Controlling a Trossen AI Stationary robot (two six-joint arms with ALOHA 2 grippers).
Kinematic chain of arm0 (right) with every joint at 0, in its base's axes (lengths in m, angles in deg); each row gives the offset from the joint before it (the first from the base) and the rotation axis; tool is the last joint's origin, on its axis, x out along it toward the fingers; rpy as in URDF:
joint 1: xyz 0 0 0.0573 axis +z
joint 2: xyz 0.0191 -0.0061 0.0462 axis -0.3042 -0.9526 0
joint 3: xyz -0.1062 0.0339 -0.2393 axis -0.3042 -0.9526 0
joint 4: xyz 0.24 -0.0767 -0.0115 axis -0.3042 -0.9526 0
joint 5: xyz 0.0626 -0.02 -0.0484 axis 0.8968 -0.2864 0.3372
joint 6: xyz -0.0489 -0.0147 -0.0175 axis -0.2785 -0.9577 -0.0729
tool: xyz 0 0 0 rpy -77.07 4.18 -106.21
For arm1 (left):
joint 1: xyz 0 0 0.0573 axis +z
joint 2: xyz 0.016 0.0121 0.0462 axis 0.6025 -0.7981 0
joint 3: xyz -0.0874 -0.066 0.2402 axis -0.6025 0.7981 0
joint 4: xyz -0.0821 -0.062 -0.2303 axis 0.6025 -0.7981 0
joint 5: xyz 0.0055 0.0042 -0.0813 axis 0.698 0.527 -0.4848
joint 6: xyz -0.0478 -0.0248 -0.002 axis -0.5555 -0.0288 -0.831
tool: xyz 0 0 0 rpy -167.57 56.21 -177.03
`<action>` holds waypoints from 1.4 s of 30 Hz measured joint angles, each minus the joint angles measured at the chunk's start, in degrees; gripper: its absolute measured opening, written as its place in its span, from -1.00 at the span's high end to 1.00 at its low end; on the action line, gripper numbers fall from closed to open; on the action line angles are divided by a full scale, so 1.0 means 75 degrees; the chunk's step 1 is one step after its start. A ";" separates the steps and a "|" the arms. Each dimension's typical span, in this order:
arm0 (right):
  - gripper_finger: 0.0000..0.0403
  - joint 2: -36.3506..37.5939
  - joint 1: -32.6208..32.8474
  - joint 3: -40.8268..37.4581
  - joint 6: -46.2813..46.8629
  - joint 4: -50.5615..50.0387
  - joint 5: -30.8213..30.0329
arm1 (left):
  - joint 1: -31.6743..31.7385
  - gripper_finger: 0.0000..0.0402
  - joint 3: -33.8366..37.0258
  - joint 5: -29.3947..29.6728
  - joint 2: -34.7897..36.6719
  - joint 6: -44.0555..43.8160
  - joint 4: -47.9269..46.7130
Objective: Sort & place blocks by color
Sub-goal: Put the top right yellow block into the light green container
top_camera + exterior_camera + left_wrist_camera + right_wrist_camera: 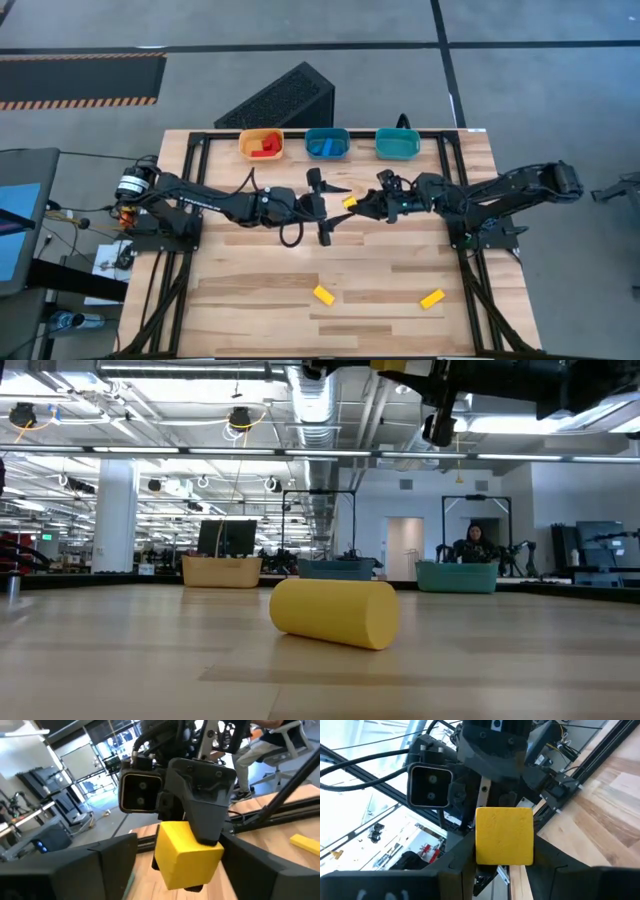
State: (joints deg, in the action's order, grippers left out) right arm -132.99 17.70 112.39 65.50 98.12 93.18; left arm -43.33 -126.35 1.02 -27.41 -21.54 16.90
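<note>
A yellow cube-like block (350,201) is held above the middle of the table by my right gripper (358,206), which is shut on it. My left gripper (322,207) faces it from the table's left side and is open wide; its two fingers (100,865) stand on either side of the block (187,852) without touching it. Two more yellow blocks (323,294) (432,298) lie flat on the table near its near edge. One of them shows as a short cylinder (335,610) on its side. Red blocks (264,148) lie in the orange bin, blue blocks (322,146) in the blue bin. My right gripper pinches the yellow block (504,835) between its two fingers (455,865), which lie on two opposite faces. The fingers come level from the table's right side. The block is lifted clear of the table, and its far half sticks out past the fingertips toward my left gripper.
Three bins stand in a row at the far edge: orange (243,143), blue (345,143) and teal (397,145). Black frame rails run along the table's left, right and far sides. A person sits in the room beyond the far edge (475,542).
</note>
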 joint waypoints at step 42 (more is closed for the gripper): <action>0.14 0.3153 -0.2865 0.0003 -0.2189 -0.4269 -0.2082 | 0.4143 0.43 -0.5105 -0.3784 -0.5574 -0.5266 -0.0740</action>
State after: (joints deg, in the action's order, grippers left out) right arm -109.35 -3.78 112.41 49.09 66.10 77.56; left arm -12.26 -164.64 -27.36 -69.21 -61.04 11.35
